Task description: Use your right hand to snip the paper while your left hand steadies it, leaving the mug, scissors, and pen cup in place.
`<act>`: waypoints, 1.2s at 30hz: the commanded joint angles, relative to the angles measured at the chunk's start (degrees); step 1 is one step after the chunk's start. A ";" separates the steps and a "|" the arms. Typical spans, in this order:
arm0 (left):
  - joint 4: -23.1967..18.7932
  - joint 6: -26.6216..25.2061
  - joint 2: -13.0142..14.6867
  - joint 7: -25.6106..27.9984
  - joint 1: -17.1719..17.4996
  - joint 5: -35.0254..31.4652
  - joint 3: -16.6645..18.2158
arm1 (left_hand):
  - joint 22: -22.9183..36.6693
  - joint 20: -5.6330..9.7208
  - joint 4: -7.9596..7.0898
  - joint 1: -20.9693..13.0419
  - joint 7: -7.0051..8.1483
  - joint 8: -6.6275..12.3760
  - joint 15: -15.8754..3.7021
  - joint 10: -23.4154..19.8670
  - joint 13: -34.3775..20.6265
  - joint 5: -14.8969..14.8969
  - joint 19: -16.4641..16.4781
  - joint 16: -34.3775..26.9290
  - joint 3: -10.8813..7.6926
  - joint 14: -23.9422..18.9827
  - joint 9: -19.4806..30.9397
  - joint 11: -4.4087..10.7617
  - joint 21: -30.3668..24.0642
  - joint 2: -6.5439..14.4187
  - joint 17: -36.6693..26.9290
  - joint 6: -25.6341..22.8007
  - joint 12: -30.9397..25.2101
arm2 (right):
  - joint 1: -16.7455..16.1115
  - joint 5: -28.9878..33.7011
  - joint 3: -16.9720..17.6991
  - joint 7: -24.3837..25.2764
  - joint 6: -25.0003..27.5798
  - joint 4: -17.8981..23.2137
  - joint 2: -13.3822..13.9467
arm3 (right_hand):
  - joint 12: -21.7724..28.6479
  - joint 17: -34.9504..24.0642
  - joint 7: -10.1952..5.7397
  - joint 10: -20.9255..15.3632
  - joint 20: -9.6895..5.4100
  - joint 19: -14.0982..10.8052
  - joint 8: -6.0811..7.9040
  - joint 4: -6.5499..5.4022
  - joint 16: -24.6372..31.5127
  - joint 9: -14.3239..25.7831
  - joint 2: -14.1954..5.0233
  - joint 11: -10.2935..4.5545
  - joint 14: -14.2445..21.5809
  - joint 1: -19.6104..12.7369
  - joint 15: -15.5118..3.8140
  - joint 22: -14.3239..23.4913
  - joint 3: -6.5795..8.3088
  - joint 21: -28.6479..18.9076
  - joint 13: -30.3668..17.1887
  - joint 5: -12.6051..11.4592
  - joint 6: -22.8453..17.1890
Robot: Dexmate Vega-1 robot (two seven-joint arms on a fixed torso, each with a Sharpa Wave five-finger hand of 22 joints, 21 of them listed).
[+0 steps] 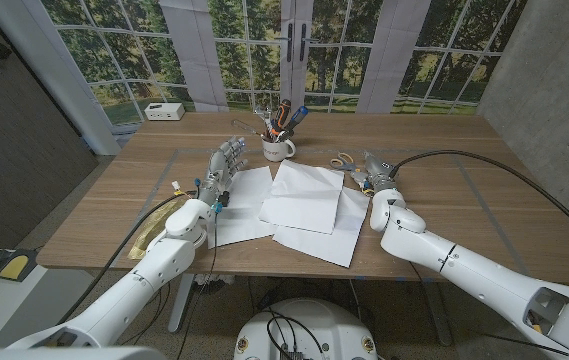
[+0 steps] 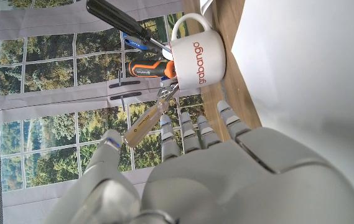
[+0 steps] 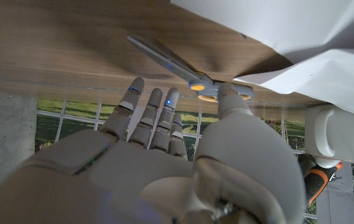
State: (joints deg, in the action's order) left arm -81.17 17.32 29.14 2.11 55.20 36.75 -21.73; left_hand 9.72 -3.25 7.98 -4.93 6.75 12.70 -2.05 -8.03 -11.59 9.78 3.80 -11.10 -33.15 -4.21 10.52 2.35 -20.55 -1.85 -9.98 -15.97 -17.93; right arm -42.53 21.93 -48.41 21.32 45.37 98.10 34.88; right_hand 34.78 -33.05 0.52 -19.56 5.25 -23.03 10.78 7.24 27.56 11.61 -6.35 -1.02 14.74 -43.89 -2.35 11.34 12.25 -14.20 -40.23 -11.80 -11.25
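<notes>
Left hand: stands at the left edge of the paper sheets, fingers straight, held together and grasping nothing; in the left wrist view the hand has its fingertips pointing at the mug, with white paper along one side of the fingers.
Paper sheets: several white sheets overlap on the wooden table between the two hands; the top sheet is folded and slightly lifted. Their left edge lies just beside the left fingers, their right edge just beside the right thumb.
Mug: white, lettered "grabango" in the left wrist view, standing beyond the left fingertips and the paper, well apart from both hands. It holds tools, among them an orange-handled screwdriver and dark-handled pieces.
Scissors: lie on the table just ahead of the right fingers; in the right wrist view the scissors have blades closed, and the thumb tip sits at the handles; whether it touches cannot be told.
Right hand: at the right edge of the sheets, fingers extended, slightly spread and released, nothing grasped.
White box: at the far left table corner, well beyond the left fingertips.
</notes>
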 commanded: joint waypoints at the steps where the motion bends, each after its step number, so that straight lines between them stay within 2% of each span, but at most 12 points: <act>1: -0.89 0.06 0.42 0.16 0.89 0.24 0.30 | 0.19 -0.19 -0.08 -0.12 -0.04 -0.23 -0.16 -0.54 -0.26 0.20 0.48 -0.13 0.19 -0.42 0.30 -0.11 0.17 0.55 -0.32 -0.35 0.30 | 0.09 0.15 -0.29 0.94 0.71 -0.95 -0.72 | -0.10 -0.46 0.19 0.72 -0.06 -0.45 0.49 0.24 0.00 0.09 0.54 0.29 -1.29 0.33 -1.74 0.24 -0.24 -0.24 0.11 0.27 -0.57; 3: -0.79 0.06 0.40 0.02 0.99 0.55 0.41 | 0.19 -0.11 -0.08 -0.12 -0.04 -0.25 -0.09 -0.53 -0.26 0.20 0.50 -0.13 0.20 -0.42 0.30 -0.10 0.22 0.56 -0.32 -0.38 0.34 | 0.09 0.13 -0.29 0.97 1.07 -0.94 -0.77 | -0.26 -0.51 0.19 0.78 -0.23 -0.10 0.54 0.32 -0.28 0.09 0.51 0.24 -1.91 0.24 -1.77 0.26 -0.19 -0.13 0.28 0.26 -0.52; 8: -1.16 0.06 0.63 0.24 1.40 0.54 0.57 | 0.20 -0.06 -0.09 -0.11 -0.02 -0.32 -0.06 -0.52 -0.27 0.20 0.53 -0.09 0.23 -0.38 0.30 -0.10 0.36 0.57 -0.32 -0.42 0.42 | -0.03 0.08 -0.29 1.27 1.43 -0.92 -0.79 | -1.33 -0.44 0.18 2.22 -0.40 0.22 0.68 0.42 -0.98 0.10 0.66 1.54 -2.98 0.29 -1.25 0.29 -0.17 -0.09 0.80 0.25 -0.38; 14: -1.43 0.40 0.66 0.31 1.92 0.65 0.73 | 0.20 -0.05 -0.09 -0.09 -0.04 -0.42 -0.04 -0.54 -0.28 0.19 0.55 -0.07 0.26 -0.35 0.31 -0.07 0.54 0.58 -0.32 -0.40 0.50 | 0.53 0.03 -1.14 0.24 2.22 -1.28 -0.89 | -2.89 -0.25 0.09 3.82 -0.35 0.37 0.85 0.37 -1.50 0.12 0.72 2.22 -3.54 0.54 -0.77 0.33 -0.14 -0.13 1.65 0.25 -0.28; 19: -2.01 0.70 0.79 0.82 2.64 0.57 0.97 | 0.21 -0.08 -0.09 -0.08 -0.01 -0.48 -0.02 -0.51 -0.29 0.20 0.61 -0.05 0.28 -0.35 0.31 -0.13 0.67 0.60 -0.32 -0.43 0.58 | 0.73 -0.15 -1.62 -0.11 2.24 -1.71 -0.99 | -2.92 -0.03 0.16 2.25 -0.52 0.28 1.10 0.42 -1.68 0.12 0.81 1.88 -3.34 0.63 -0.93 0.36 -0.09 -0.24 2.27 0.25 -0.63; 24: -2.80 0.92 1.02 1.21 3.42 0.49 1.17 | 0.21 -0.08 -0.09 -0.08 -0.02 -0.51 0.03 -0.55 -0.29 0.20 0.65 -0.04 0.30 -0.36 0.32 -0.01 0.83 0.63 -0.32 -0.54 0.65 | 0.67 -0.30 -1.71 0.16 2.10 -2.03 -1.08 | -3.38 0.14 0.18 -0.07 -1.27 -1.38 1.70 0.33 -1.17 0.09 0.73 2.58 -1.40 0.93 -1.30 0.45 -0.02 -1.05 3.68 0.24 -2.02; 28: -3.16 0.94 1.06 1.32 3.81 0.65 1.28 | 0.21 -0.10 -0.09 -0.08 -0.06 -0.53 -0.01 -0.60 -0.30 0.20 0.67 -0.03 0.31 -0.36 0.32 -0.13 0.92 0.66 -0.32 -0.60 0.67 | 0.17 -0.44 -1.37 1.11 1.53 -1.95 -1.04 | -3.77 0.15 0.44 -0.63 -1.36 -1.47 1.97 0.29 -1.04 0.06 0.73 2.86 -0.89 1.08 -1.39 0.51 -0.03 -1.16 4.37 0.24 -2.75; 36: -3.54 1.16 1.05 1.29 4.45 0.72 1.21 | 0.22 -0.10 -0.09 -0.08 -0.02 -0.57 -0.02 -0.69 -0.31 0.20 0.76 -0.02 0.32 -0.36 0.33 -0.11 1.07 0.70 -0.32 -0.71 0.73 | -0.23 -0.38 -1.34 2.24 1.05 -2.53 -1.52 | -4.33 0.01 0.25 -2.45 -1.50 -1.80 2.37 0.18 -0.57 0.01 0.63 2.31 0.24 1.39 -2.33 0.64 -0.08 -1.47 5.81 0.29 -3.94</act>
State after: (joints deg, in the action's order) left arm -83.91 18.26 30.07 3.19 58.63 37.37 -20.62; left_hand 9.72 -3.17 7.81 -4.93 6.75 12.48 -2.05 -8.33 -11.59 9.78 3.88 -11.10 -32.99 -4.21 10.52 2.04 -19.68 -1.85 -9.98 -15.96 -17.48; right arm -42.34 21.74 -49.68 22.60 46.86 96.20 33.83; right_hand 30.71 -32.91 0.63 -21.31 3.88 -24.39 12.78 7.49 26.72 11.44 -5.70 1.33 14.45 -43.02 -2.04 11.68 12.02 -15.27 -34.57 -11.80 -14.46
